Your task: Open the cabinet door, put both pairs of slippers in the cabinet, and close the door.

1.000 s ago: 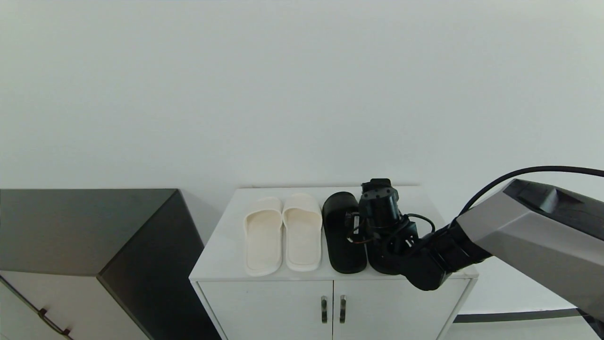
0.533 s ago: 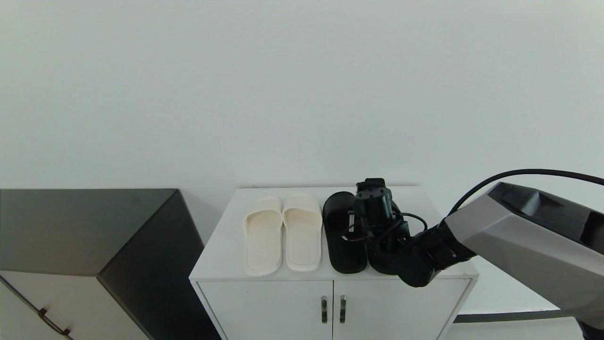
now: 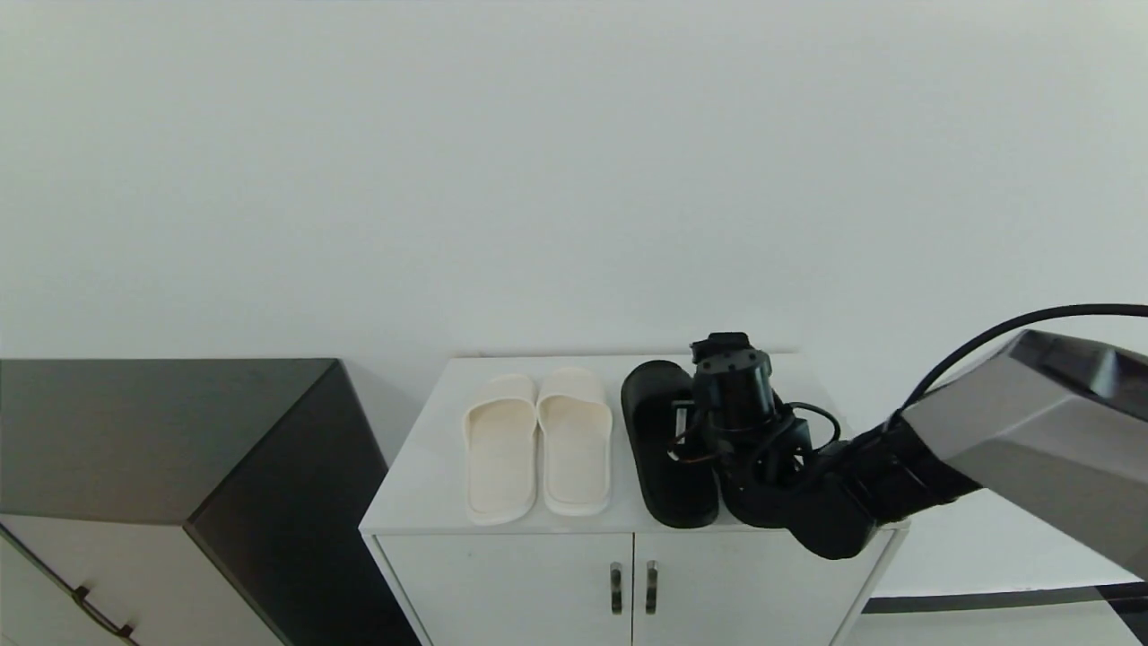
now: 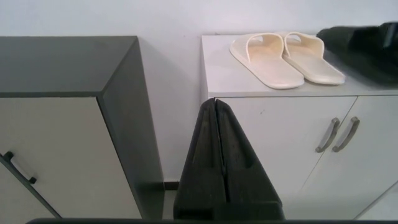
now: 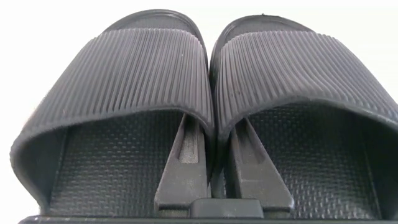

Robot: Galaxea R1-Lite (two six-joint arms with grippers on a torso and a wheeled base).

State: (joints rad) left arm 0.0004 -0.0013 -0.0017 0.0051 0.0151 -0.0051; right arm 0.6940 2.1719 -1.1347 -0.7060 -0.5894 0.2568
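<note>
As fingers pinch two black slippers (paired), two cream slippers

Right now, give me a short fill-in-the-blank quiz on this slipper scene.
The cabinet doors are ___.
The right hand pinches the slipper pair coloured ___.
The white slippers lie on the cabinet's ___.
On the left hand, the fingers are pressed ___.
Missing words: closed, black, top, together.
</note>
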